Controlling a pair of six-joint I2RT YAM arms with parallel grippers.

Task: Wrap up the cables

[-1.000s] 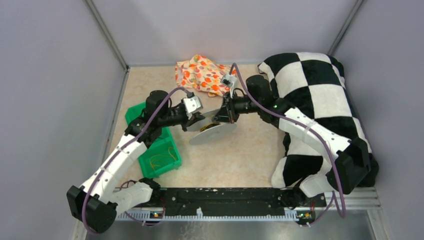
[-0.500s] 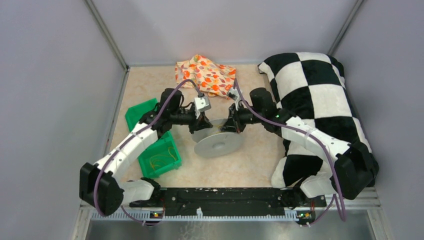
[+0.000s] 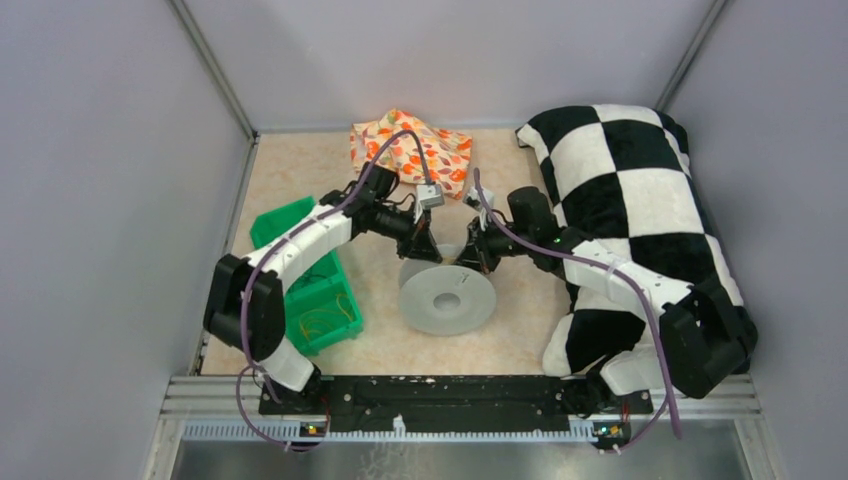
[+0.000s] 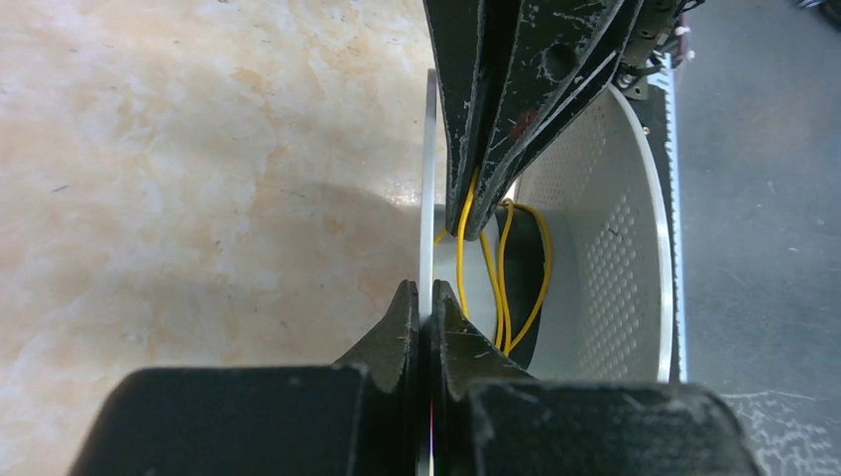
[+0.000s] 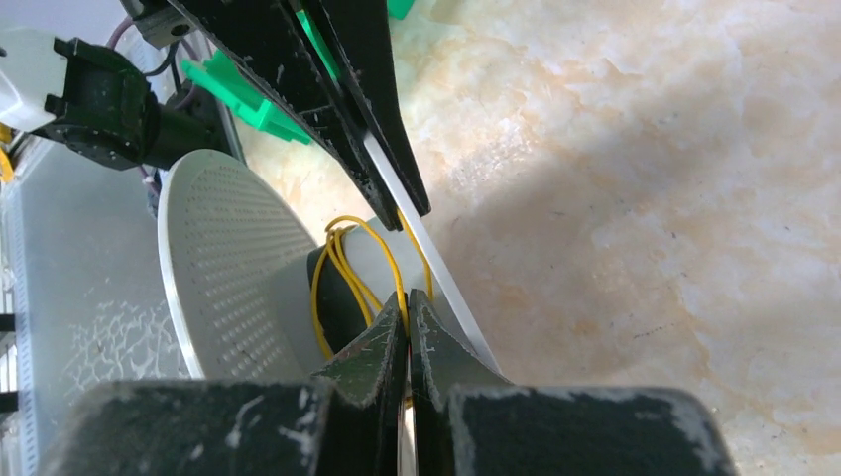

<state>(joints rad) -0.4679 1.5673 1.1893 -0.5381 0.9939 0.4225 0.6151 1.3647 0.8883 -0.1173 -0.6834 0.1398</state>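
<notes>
The grey plastic spool (image 3: 447, 300) stands tilted at mid-table, its near flange facing up. My left gripper (image 4: 425, 290) is shut on the thin edge of one spool flange (image 4: 427, 178); from above, the left gripper (image 3: 425, 240) sits at the spool's back edge, just left of centre. The cables (image 4: 504, 283) are thin yellow strands looped loosely round the hub. My right gripper (image 5: 406, 297) is shut on one yellow strand of the cables (image 5: 342, 263) between the two flanges. From above, the right gripper (image 3: 470, 255) sits at the spool's back edge, just right of centre.
A green bin (image 3: 300, 225) holding more yellow strands (image 3: 325, 320) lies left of the spool, under the left arm. A floral cloth (image 3: 410, 145) lies at the back. A black-and-white checkered pillow (image 3: 630, 210) fills the right side under the right arm.
The spool has shifted toward the near side and tipped so its flange faces up. Both grippers moved with it, staying shut; the left arm has swung out from its base toward the back.
</notes>
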